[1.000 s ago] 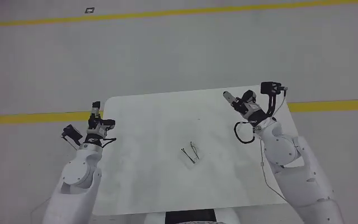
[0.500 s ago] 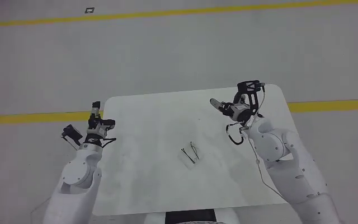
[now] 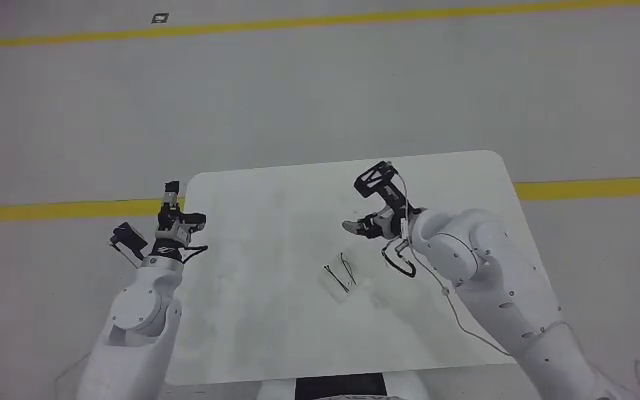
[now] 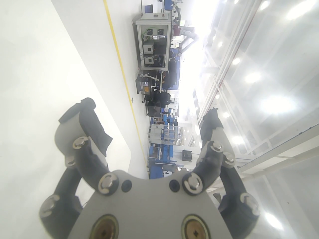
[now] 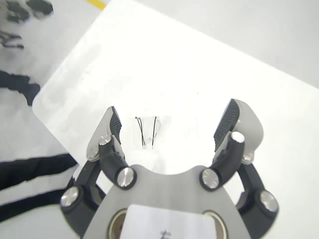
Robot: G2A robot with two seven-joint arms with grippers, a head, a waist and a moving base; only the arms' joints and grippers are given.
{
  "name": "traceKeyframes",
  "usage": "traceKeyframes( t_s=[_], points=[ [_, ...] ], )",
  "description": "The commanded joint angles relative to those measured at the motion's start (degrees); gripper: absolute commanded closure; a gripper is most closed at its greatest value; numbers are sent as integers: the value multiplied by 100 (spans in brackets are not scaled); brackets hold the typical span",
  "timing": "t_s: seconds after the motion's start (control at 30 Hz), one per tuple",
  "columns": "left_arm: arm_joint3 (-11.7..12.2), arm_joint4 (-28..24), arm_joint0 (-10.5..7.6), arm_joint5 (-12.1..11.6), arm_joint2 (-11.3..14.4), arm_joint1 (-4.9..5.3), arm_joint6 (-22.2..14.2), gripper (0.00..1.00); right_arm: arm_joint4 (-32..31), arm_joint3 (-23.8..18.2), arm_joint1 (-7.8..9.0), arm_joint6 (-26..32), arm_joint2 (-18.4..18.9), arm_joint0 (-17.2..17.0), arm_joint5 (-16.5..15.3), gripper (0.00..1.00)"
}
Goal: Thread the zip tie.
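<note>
Top view: We see the white rounded-corner tabletop (image 3: 260, 230) whole, with both arms. The left claw (image 3: 170, 214) sits just off its left edge, and the right claw (image 3: 356, 227) hangs over its middle.
Right wrist view: Here the thin black zip ties (image 5: 140, 130) lie on the tabletop (image 5: 174, 63), framed between the two fingers of the right claw (image 5: 172, 123). A faint clear rectangle shows around them.
Left wrist view: This one takes in the tabletop (image 4: 25, 75) edge-on and a bright hall of machinery behind.
Left claw (image 4: 147, 125): Spread wide and holding nothing.
Right claw: Spread wide and holding nothing. It is near the zip ties but apart from them, on their far right side.
Zip ties (image 3: 346, 270): They lie flat near the tabletop's centre.
Count: We count at least three black strands side by side, two claws, one tabletop and two yellow floor lines (image 3: 300, 22). We cannot tell whether the strands are joined.
Edges and room: The zip ties lie well apart from every tabletop edge, with broad white surface between.
</note>
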Motion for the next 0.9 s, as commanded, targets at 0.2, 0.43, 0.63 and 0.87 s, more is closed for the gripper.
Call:
traceKeyframes(
  t_s=[0.2,0.43,0.63,0.87],
  points=[
    [0,0,0,0,0,0,0,0,8,-5,0,-99,21,-9,9,0],
    [0,0,0,0,0,0,0,0,-175,453,-46,995,-629,336,-515,0],
    [0,0,0,0,0,0,0,0,425,977,-231,1948,-1356,867,-348,0],
    [0,0,0,0,0,0,0,0,495,1002,-242,1956,-1381,887,-334,0]
  ],
)
